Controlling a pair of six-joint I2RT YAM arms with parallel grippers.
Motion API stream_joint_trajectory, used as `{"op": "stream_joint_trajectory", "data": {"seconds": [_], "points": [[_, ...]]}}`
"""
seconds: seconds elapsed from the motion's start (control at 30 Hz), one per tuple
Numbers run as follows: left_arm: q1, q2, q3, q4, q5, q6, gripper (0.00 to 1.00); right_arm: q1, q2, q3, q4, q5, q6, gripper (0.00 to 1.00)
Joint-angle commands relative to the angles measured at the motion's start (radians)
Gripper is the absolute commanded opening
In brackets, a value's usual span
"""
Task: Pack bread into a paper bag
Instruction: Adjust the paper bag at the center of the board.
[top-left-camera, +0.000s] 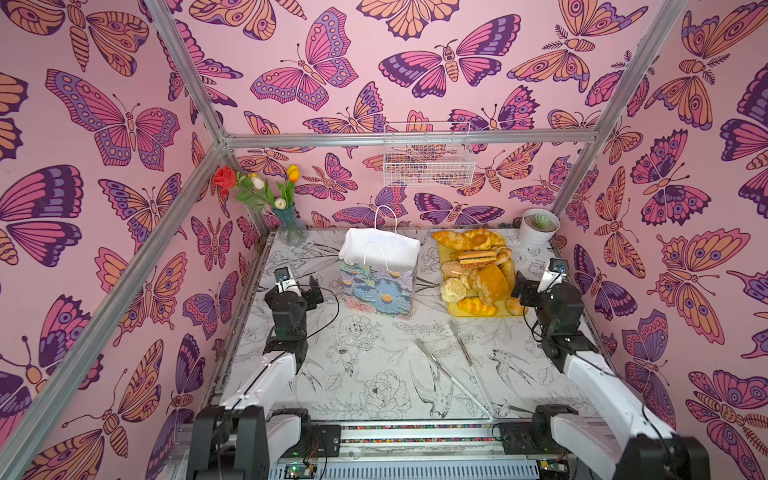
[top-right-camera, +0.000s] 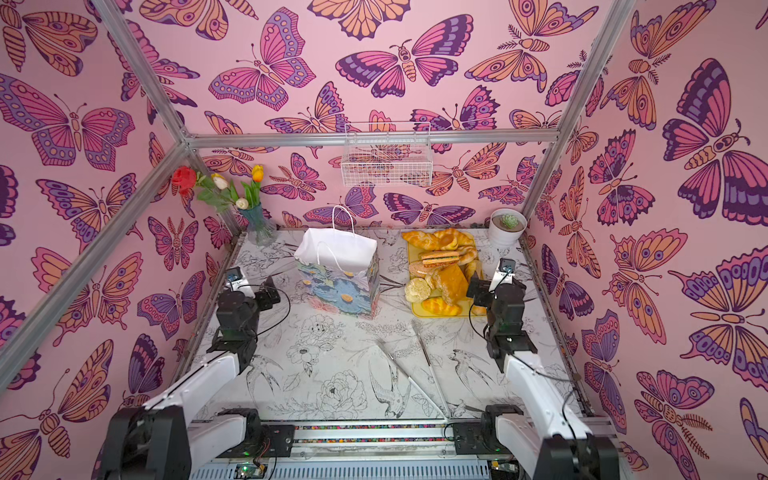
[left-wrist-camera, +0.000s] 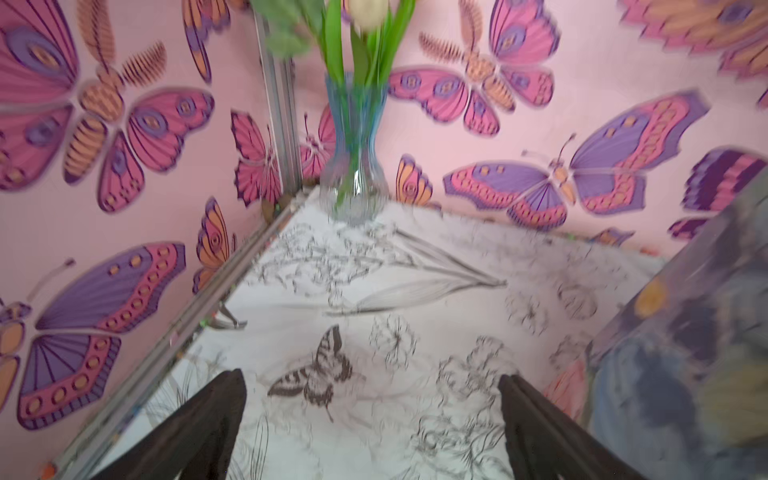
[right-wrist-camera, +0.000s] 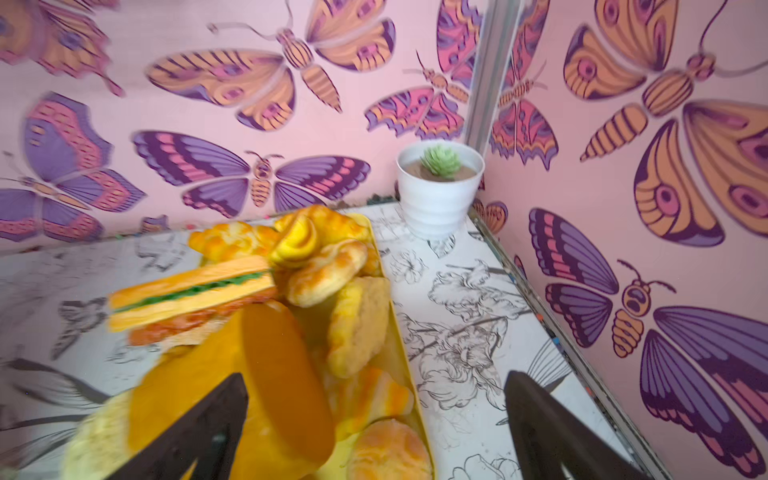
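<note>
Left end effector (left-wrist-camera: 371, 376), right end effector (right-wrist-camera: 376, 375): forward, agape.

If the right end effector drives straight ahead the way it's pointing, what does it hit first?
Probably the bread on the yellow tray, just ahead of the open right end effector; its height is unclear. Clearing that, the white pot.

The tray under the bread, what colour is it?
Yellow. The tray shows best in the right wrist view, along its bare rim.
</note>
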Motion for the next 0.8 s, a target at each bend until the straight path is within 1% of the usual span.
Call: {"op": "stream_joint_trajectory", "data": {"seconds": [0.0, 0.07, 0.13, 0.2, 0.23, 0.27, 0.3, 0.33, 0.37, 0.43, 0.47, 0.5, 0.57, 0.63, 0.7, 0.77], "points": [[-0.006, -0.075, 0.093, -0.311, 0.045, -0.053, 1.00, 0.025, -0.115, -0.052, -0.175, 0.115, 0.074, 0.99], [-0.006, -0.120, 0.177, -0.463, 0.117, -0.074, 1.00, 0.026, -0.149, -0.002, -0.283, 0.111, 0.117, 0.99], [-0.007, -0.166, 0.241, -0.565, 0.202, -0.078, 1.00, 0.029, -0.155, 0.059, -0.377, 0.076, 0.158, 0.99], [-0.007, -0.202, 0.319, -0.667, 0.272, -0.082, 1.00, 0.034, -0.134, 0.131, -0.492, 0.044, 0.246, 0.99], [-0.007, -0.211, 0.365, -0.713, 0.294, -0.084, 0.97, 0.037, -0.097, 0.185, -0.575, -0.001, 0.283, 0.99], [-0.008, -0.217, 0.416, -0.758, 0.287, -0.102, 0.94, 0.045, -0.049, 0.251, -0.676, -0.031, 0.319, 0.99], [-0.010, -0.222, 0.457, -0.796, 0.266, -0.127, 0.96, 0.065, -0.009, 0.307, -0.774, -0.023, 0.348, 0.99], [-0.009, -0.222, 0.510, -0.842, 0.259, -0.137, 0.97, 0.108, 0.022, 0.354, -0.855, 0.028, 0.377, 0.99], [-0.009, -0.211, 0.570, -0.894, 0.254, -0.159, 0.97, 0.153, 0.037, 0.384, -0.905, 0.052, 0.373, 0.99], [-0.010, -0.171, 0.693, -1.000, 0.255, -0.199, 0.98, 0.245, 0.053, 0.427, -0.989, 0.105, 0.388, 0.99], [-0.009, -0.140, 0.757, -1.055, 0.269, -0.228, 1.00, 0.293, 0.063, 0.447, -1.030, 0.128, 0.391, 0.99], [-0.009, -0.109, 0.810, -1.100, 0.289, -0.252, 1.00, 0.331, 0.075, 0.468, -1.073, 0.142, 0.395, 0.99], [-0.009, -0.022, 0.938, -1.202, 0.375, -0.297, 1.00, 0.424, 0.106, 0.508, -1.158, 0.180, 0.401, 0.99], [-0.010, 0.058, 1.041, -1.279, 0.450, -0.341, 1.00, 0.498, 0.154, 0.554, -1.261, 0.251, 0.427, 0.99], [-0.012, 0.128, 1.117, -1.323, 0.535, -0.380, 1.00, 0.539, 0.214, 0.600, -1.358, 0.283, 0.453, 0.99], [-0.034, 0.175, 1.175, -1.350, 0.569, -0.417, 1.00, 0.571, 0.270, 0.634, -1.432, 0.297, 0.488, 0.99]]}}
